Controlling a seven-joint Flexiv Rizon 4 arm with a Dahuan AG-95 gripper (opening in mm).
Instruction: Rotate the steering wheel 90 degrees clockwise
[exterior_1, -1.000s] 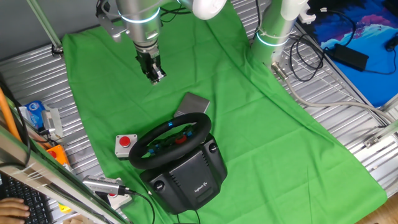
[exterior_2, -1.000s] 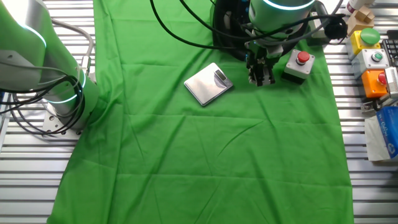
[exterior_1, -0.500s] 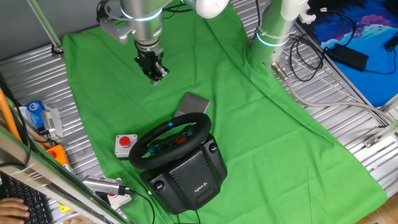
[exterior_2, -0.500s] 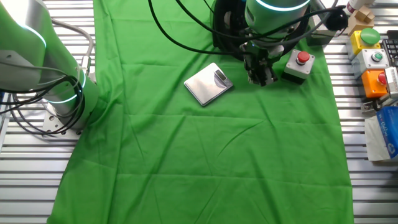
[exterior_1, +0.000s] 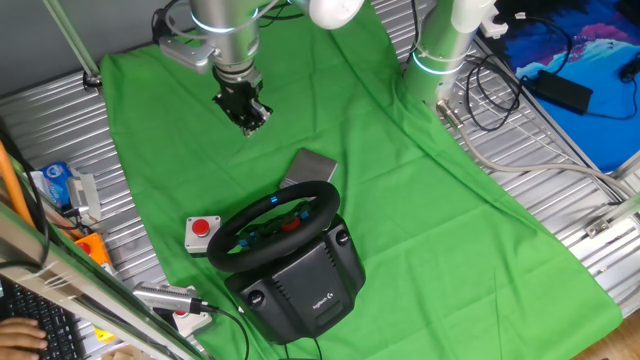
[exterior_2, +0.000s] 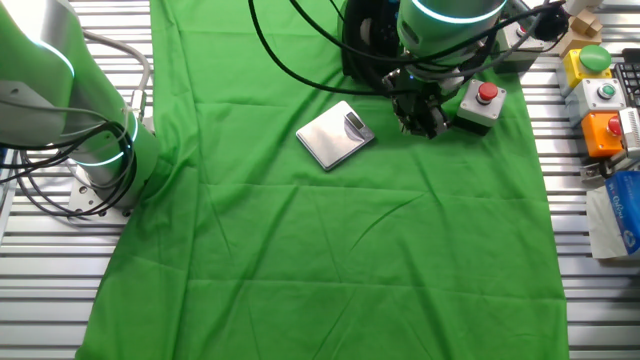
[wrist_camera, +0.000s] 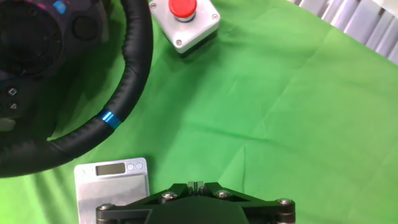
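One pincer (exterior_1: 250, 119) hangs in the air above the green cloth (exterior_1: 400, 200), holding nothing; its fingers are closed. In the hand view the black pincer body (wrist_camera: 196, 202) shows at the bottom edge, with its closed fingertips in sight. Just beside it in that view lies a small grey digital scale (wrist_camera: 113, 190) with its display strip toward the wheel. Beyond the scale stands the steering wheel (exterior_1: 275, 225), well apart from the pincer, near the front edge of the desk (exterior_1: 590, 200). Its rim is tilted, facing up and away from its bulky black base (exterior_1: 305, 285), which carries a white logo. A blue stripe (wrist_camera: 109, 117) marks the rim on the side nearest the scale. Beside the wheel's rim sits a grey box with a red push button (exterior_1: 202, 232).
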